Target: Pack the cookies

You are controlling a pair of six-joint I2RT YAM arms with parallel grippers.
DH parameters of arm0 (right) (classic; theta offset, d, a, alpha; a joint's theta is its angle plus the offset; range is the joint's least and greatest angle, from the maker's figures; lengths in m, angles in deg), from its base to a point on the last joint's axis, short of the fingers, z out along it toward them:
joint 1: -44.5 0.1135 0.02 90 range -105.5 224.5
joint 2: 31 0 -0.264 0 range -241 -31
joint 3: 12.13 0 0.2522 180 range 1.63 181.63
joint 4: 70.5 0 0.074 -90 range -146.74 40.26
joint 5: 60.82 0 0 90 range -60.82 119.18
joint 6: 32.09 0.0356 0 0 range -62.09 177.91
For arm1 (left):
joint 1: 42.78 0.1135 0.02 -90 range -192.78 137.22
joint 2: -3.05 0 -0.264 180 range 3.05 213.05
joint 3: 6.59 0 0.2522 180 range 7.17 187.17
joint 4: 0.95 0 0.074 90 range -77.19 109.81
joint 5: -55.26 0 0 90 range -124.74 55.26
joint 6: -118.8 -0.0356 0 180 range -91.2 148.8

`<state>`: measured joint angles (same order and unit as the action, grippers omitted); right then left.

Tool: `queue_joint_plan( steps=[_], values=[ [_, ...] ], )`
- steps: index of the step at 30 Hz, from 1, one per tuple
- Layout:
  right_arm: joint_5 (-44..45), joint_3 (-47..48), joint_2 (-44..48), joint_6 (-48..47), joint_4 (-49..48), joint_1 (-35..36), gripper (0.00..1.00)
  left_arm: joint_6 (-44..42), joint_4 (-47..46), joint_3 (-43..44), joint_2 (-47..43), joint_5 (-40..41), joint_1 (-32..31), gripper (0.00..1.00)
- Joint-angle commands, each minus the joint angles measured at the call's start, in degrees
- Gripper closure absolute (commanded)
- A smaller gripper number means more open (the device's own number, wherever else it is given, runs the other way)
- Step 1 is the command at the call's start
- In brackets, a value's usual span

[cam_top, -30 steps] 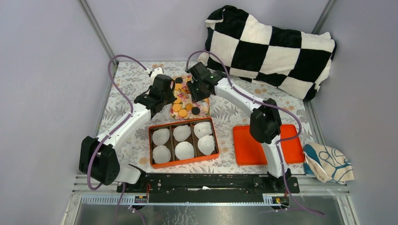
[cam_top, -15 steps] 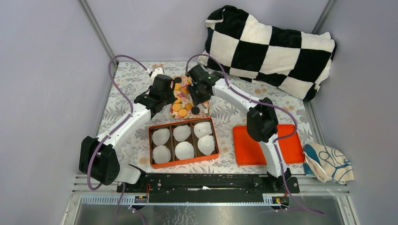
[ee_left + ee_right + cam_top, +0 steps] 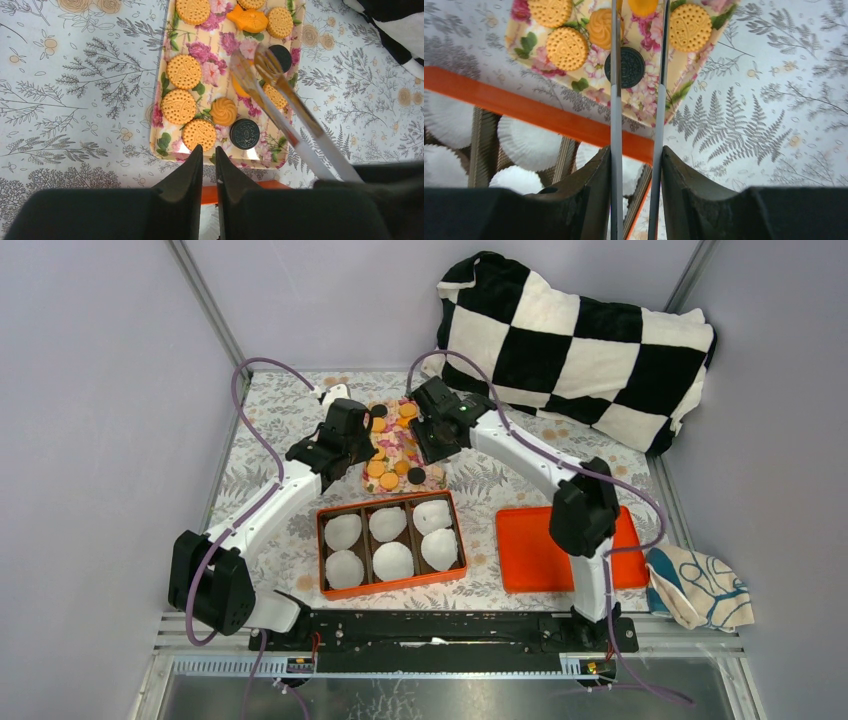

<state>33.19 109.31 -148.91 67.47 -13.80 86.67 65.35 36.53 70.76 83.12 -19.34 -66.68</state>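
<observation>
Seeing the cookies [image 3: 183, 71] all on the floral tray [image 3: 200, 50], spread across it. Mostly orange-yellow round biscuits, plus a swirl cookie [image 3: 223, 111] near the tray's near edge, a fish-shaped cookie [image 3: 248, 21] toward its far end, a black cookie [image 3: 245, 133] right beside the swirl, and another black cookie [image 3: 281, 56] by the tray's right rim.

Reading the right gripper [image 3: 636, 160] as clamped on metal tongs [image 3: 615, 100], fingers pressing both arms from outside. Following the tongs out over the tray's right half: tips apart, nothing pinched between them in the left wrist view. Passing over a plain orange cookie [image 3: 236, 87] with one arm; can't tell whether touching it or the tray.

Finding the left gripper [image 3: 208, 148] over the tray's near-left side, fingers nearly together, thin slit between, nothing in it.

Spotting an orange box [image 3: 524, 110] just beside the tray's near edge, three compartments, two white paper cups [image 3: 392, 560] in each. Also a flat orange lid [image 3: 520, 550] to the near right of the tray, a black-and-white checked pillow [image 3: 575, 340] past its far-right corner, and a crumpled cloth [image 3: 700, 588] well off to its right.
</observation>
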Motion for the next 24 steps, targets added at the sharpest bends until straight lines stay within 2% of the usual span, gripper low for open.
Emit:
queue_joint_plan(
  steps=[1, 8, 11, 18, 24],
  values=[
    [1.77, -3.19, 11.48, -0.51, -0.93, 1.36, 1.0, 0.48, -2.34, -0.49, -0.55, -0.57, 0.35, 0.82],
    [2.28, -12.98, 21.08, 0.41, -0.51, 2.41, 1.0, 0.77, -2.78, -0.79, -0.1, -1.38, 0.35, 0.82],
    [3.62, -15.41, 22.36, -0.03, -1.06, 2.43, 1.0, 1.16, -3.24, -1.01, 0.08, -2.19, 0.35, 0.82],
    [6.22, -13.36, 17.06, 0.36, -2.47, 2.39, 0.99, 0.94, -3.33, -1.23, -0.05, -3.11, 0.37, 0.82],
    [7.0, -7.82, 10.49, -1.02, -3.84, 2.38, 0.96, 0.63, -3.07, -1.64, -0.97, -2.08, 0.39, 0.8]
  ],
)
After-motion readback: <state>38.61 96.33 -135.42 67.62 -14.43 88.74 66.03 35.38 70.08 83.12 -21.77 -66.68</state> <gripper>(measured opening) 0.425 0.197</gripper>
